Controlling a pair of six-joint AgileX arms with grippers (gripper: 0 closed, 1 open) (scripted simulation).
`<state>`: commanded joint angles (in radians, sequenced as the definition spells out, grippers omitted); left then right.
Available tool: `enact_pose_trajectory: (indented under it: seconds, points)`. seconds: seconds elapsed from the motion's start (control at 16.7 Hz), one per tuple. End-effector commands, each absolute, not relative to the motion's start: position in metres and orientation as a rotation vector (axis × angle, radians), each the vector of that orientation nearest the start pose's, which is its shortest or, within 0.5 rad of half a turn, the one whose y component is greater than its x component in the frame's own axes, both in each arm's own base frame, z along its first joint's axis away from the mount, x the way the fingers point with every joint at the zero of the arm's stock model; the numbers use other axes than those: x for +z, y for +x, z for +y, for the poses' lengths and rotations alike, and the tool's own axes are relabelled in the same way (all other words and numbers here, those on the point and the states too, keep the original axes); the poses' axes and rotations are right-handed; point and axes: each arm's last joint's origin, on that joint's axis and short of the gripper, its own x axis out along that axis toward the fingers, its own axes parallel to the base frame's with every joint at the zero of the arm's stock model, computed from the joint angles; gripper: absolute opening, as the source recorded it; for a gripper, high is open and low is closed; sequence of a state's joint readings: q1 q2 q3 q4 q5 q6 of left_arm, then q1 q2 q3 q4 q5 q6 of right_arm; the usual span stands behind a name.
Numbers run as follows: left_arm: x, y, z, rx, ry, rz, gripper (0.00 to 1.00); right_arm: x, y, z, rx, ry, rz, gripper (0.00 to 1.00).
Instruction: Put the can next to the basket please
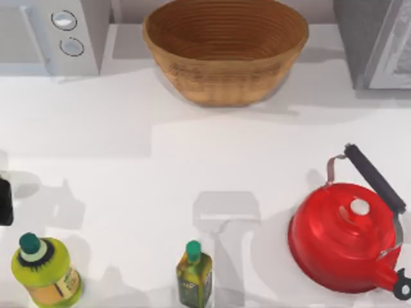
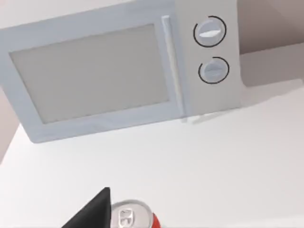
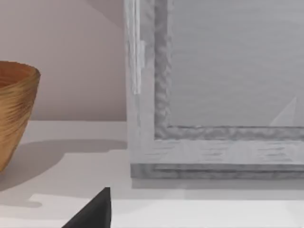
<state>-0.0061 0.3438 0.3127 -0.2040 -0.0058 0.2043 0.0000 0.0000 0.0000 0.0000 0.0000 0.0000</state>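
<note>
From the left wrist view, the can (image 2: 130,217) sits just beside a dark fingertip (image 2: 92,212) of the left gripper, its silver top and a sliver of red band showing right against the finger's edge; whether finger and can actually touch cannot be told. The second finger is out of frame, so how far the left gripper's fingers are spread, and whether they pinch the can, cannot be told either. Beyond the finger and can, across bare white table (image 2: 213,161), stands the white microwave (image 2: 118,71) with its two round knobs.

In the top view a dark sliver at the table's left edge (image 1: 5,201) may belong to the left arm. The basket (image 1: 225,51) stands at the back centre of the table, well apart from that edge.

The right wrist view shows one dark fingertip (image 3: 95,211) of the right gripper above the table, the basket's rim off to one side and a grey framed panel (image 3: 213,90) ahead; its finger spread likewise cannot be told.

Along the front of the table stand a round yellow-green bottle (image 1: 46,271), a small olive square bottle (image 1: 194,274) and a red kettle (image 1: 347,234).
</note>
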Motion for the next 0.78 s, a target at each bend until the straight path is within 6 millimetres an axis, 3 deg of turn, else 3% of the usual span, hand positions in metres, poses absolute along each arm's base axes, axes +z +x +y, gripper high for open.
enact_pose_trajectory:
  seconds: [0.18,0.36,0.78]
  points:
    - [0.241,0.146,0.001,-0.057,0.339,0.467,1.0,0.16,0.106,-0.001,0.0,0.0,0.0,1.0]
    - [0.253,0.185,0.007,-0.132,0.471,0.751,1.0,0.16,0.106,-0.001,0.0,0.0,0.0,1.0]
    - [0.239,0.292,0.034,-0.438,0.632,1.325,1.0,0.16,0.106,-0.001,0.0,0.0,0.0,1.0]
